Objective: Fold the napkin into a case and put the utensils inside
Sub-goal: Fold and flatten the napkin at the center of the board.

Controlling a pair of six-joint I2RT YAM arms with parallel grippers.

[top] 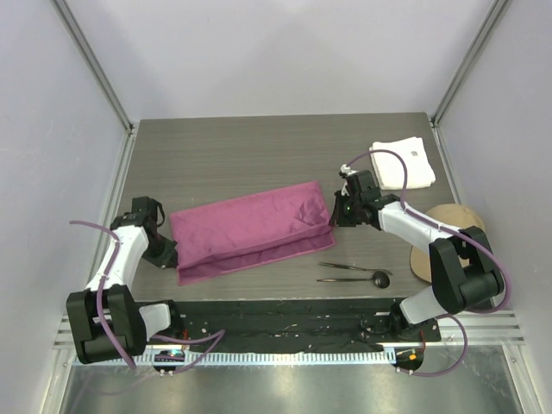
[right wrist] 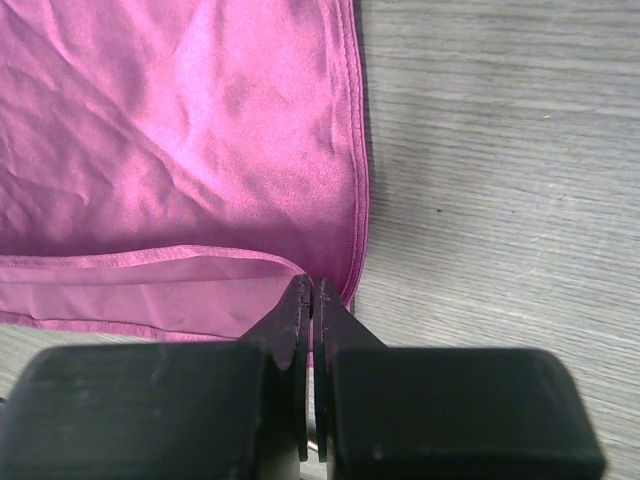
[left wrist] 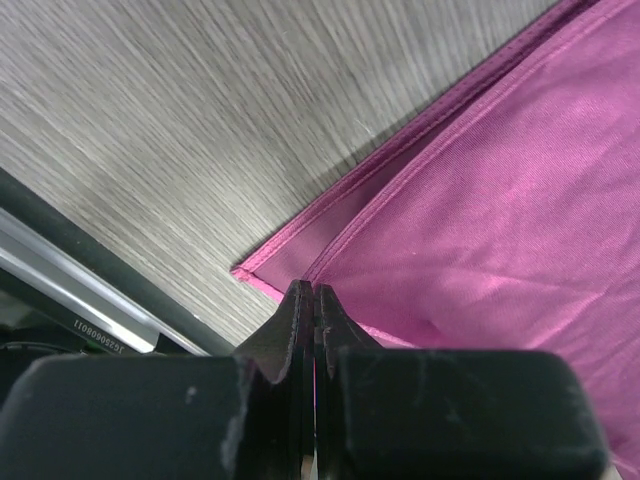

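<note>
The magenta napkin lies folded into a long slanted band in the middle of the table, with a lower layer showing along its near edge. My left gripper is at its left end, shut on the cloth edge; in the left wrist view the left gripper sits just inside the napkin corner. My right gripper is at the right end. In the right wrist view the right gripper pinches the napkin where the upper layer's hem rises. The utensils, one a spoon, lie apart near the front.
A thicker white cloth lies at the back right. A tan round object sits by the right wall, partly behind the right arm. A black strip runs along the table's near edge, between the arm bases.
</note>
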